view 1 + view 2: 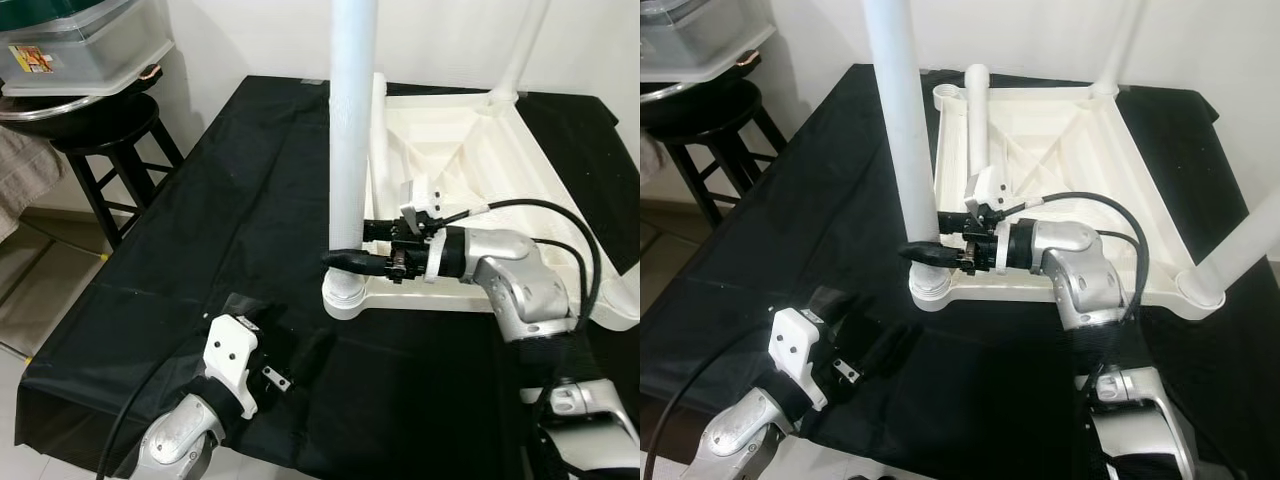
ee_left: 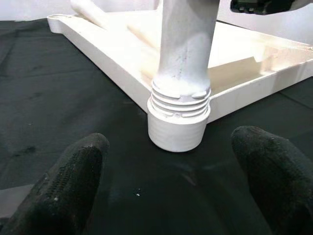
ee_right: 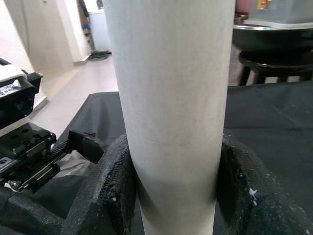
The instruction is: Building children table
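On the black cloth (image 1: 200,250), right gripper (image 1: 345,245) fingers clamp the smooth white cylindrical leg (image 1: 352,150); left gripper (image 1: 290,355) fingers gape.

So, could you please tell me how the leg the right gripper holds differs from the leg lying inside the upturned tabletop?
The held leg stands upright in the tabletop's near corner socket; the loose leg lies flat inside it. The right gripper is clamped round the held leg, while nothing touches the loose leg. Both are plain white tubes.
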You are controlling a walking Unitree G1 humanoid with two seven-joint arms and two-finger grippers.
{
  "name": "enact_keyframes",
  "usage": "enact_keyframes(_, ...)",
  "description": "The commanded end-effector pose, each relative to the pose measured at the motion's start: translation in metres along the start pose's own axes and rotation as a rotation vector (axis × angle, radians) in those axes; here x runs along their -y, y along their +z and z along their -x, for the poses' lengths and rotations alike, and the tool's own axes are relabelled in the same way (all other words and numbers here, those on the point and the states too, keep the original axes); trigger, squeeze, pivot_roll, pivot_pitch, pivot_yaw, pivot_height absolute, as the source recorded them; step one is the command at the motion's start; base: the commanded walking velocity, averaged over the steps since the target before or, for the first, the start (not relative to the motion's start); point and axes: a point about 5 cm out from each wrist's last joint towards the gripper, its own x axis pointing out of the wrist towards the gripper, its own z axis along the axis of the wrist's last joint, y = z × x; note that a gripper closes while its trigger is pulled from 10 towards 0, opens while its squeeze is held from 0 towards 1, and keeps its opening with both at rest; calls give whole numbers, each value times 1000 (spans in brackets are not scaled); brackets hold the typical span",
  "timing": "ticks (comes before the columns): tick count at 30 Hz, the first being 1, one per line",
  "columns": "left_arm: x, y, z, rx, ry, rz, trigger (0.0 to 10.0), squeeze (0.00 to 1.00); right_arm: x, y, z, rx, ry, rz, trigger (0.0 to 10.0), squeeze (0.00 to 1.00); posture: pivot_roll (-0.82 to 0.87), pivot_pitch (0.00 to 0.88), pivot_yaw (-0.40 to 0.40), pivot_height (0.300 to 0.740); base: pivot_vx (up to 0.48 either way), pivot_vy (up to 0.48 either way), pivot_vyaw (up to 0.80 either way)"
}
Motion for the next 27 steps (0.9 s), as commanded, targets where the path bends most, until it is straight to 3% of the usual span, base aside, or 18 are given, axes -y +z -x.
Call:
enact_keyframes(1, 1, -5, 4, -27, 5, 7, 10000, 0, -5, 0, -7, 28, 83, -11, 0, 0, 58, 176, 40, 740, 0, 0, 0)
enact_keyframes(5, 2, -5, 4, -26, 3, 10, 10000, 0, -4, -2, -1, 22, 42, -5, 0, 0, 53, 181, 39, 740, 0, 0, 0)
enact_keyframes(6, 2, -5, 4, -25, 2, 12, 10000, 0, 1, -6, 6, 12, -90, -14, 0, 0, 45, 190, 31, 740, 0, 0, 0)
enact_keyframes(7, 2, -5, 4, -25, 2, 12, 10000, 0, 1, -6, 6, 12, -90, -14, 0, 0, 45, 190, 31, 740, 0, 0, 0)
enact_keyframes(9, 2, -4, 4, -23, 3, 12, 10000, 0, -1, -17, 8, -5, -268, -52, 0, 0, 40, 199, 23, 740, 0, 0, 0)
enact_keyframes(10, 2, -4, 4, -23, 3, 12, 10000, 0, -1, -17, 8, -5, -268, -52, 0, 0, 40, 199, 23, 740, 0, 0, 0)
enact_keyframes(11, 1, -4, 5, -23, 4, 12, 10000, 0, -3, -23, 9, -14, -349, -74, 0, 0, 40, 202, 19, 740, 0, 0, 0)
enact_keyframes(12, 0, -3, 6, -22, 5, 10, 10000, 0, -4, -32, 8, 33, -666, -140, 0, 0, 30, 213, 13, 740, 0, 0, 0)
enact_keyframes(14, 0, -3, 6, -22, 5, 10, 10000, 0, -4, -32, 8, 33, -666, -140, 0, 0, 30, 213, 13, 740, 0, 0, 0)
enact_keyframes(15, -1, -2, 7, -21, 7, 10, 10000, 0, -28, -55, 6, -86, -836, -164, 0, 0, 31, 222, 28, 740, 0, 0, 0)
enact_keyframes(16, -3, -2, 7, -22, 8, 7, 10000, 0, -50, -67, 2, -131, -929, -197, 0, 0, 10, 222, 48, 740, 0, 0, 0)
enact_keyframes(19, -4, -2, 7, -23, 8, 6, 10000, 0, -63, -72, -4, -149, -960, -217, 0, 0, 7, 216, 50, 740, 0, 0, 0)
enact_keyframes(20, -4, -2, 6, -25, 5, 9, 10000, 0, -69, -71, -11, -156, -916, -198, 0, 0, 14, 216, 52, 740, 0, 0, 0)
enact_keyframes(25, -5, -4, 4, -31, -9, 8, 10000, 0, -65, -70, -23, -148, -845, -174, 0, 0, 29, 213, 38, 740, 0, 0, 0)
enact_keyframes(26, -5, -4, 4, -29, 2, 5, 10000, 0, -63, -68, -25, -150, -838, -170, 2078, 0, 30, 211, 36, 740, 0, 0, 0)
enact_keyframes(27, -6, -4, 4, -27, 10, 3, 10000, 0, -64, -66, -26, -156, -850, -169, 2078, 0, 30, 211, 36, 740, 0, 0, 0)
